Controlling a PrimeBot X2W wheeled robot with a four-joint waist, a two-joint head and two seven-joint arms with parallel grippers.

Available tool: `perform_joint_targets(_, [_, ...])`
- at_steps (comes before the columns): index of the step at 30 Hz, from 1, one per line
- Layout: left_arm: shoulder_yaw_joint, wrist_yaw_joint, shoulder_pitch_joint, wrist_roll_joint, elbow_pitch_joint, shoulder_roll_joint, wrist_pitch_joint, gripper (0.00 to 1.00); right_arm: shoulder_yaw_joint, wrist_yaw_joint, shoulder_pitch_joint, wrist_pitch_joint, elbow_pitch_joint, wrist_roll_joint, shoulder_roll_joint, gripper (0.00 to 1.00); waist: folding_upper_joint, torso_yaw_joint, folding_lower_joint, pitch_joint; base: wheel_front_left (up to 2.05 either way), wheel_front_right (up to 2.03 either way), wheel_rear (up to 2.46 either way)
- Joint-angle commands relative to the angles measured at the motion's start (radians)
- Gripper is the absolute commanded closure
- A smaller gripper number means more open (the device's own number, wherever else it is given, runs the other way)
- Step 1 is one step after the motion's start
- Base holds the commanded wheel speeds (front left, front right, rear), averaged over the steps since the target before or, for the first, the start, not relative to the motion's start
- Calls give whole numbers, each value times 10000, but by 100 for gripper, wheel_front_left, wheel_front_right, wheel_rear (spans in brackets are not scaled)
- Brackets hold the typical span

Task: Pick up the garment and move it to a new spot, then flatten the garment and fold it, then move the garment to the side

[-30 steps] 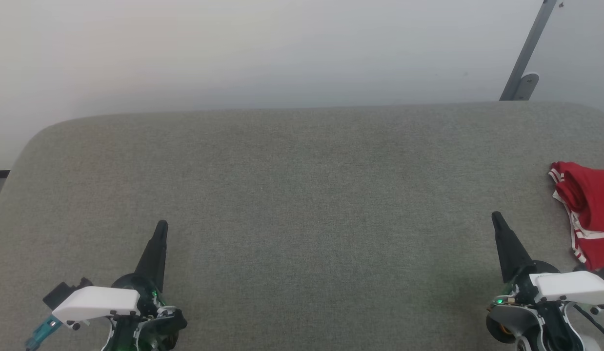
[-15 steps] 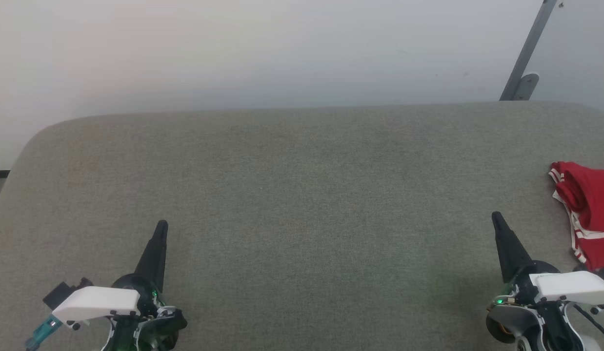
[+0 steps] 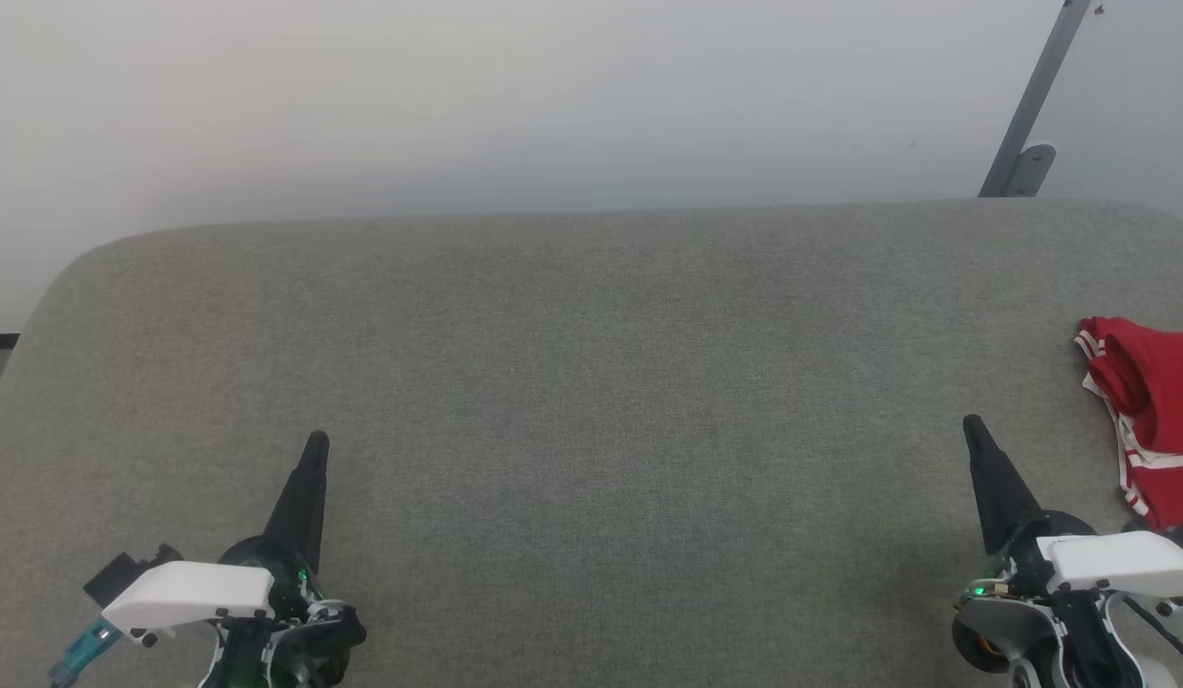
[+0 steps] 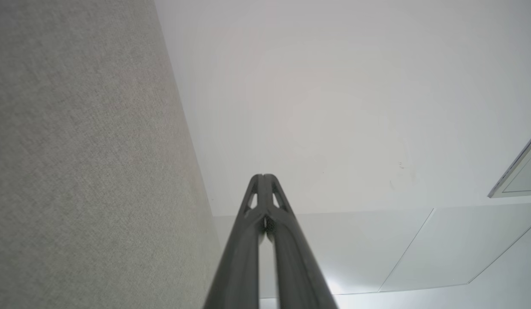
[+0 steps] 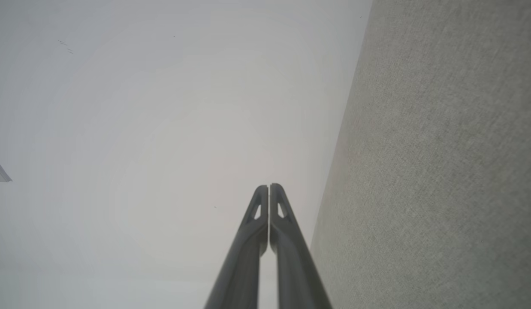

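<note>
The garment (image 3: 1157, 420) is a red bundle with red-white striped trim, lying bunched at the right edge of the head view on the grey fabric surface (image 3: 591, 401); part of it is cut off by the frame. My right gripper (image 3: 974, 425) is shut and empty, its tip a little left of the garment and apart from it. Far to the left my left gripper (image 3: 316, 441) is shut and empty too. In the wrist views the left gripper (image 4: 263, 176) and the right gripper (image 5: 269, 186) each show both fingers pressed together, holding nothing.
The grey surface has a rounded far-left corner (image 3: 85, 263) and ends at a pale wall (image 3: 515, 96). A grey metal strut with a bracket (image 3: 1031, 115) rises at the back right.
</note>
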State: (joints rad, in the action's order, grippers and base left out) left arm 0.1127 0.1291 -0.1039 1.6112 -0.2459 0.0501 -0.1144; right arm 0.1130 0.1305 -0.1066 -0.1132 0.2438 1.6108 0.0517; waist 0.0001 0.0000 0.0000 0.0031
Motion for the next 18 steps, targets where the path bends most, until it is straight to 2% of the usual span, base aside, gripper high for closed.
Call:
perform_joint_targets(1, [25,29,-112,34,8,-28,-28,100,10,4,-52,-18,34,42,-39,100,-1,0,0,0,0,0,0])
perform_joint_targets(18, [25,29,-112,34,9,-28,-27,100,8,4,-52,-17,34,42,-39,100,-1,0,0,0,0,0,0])
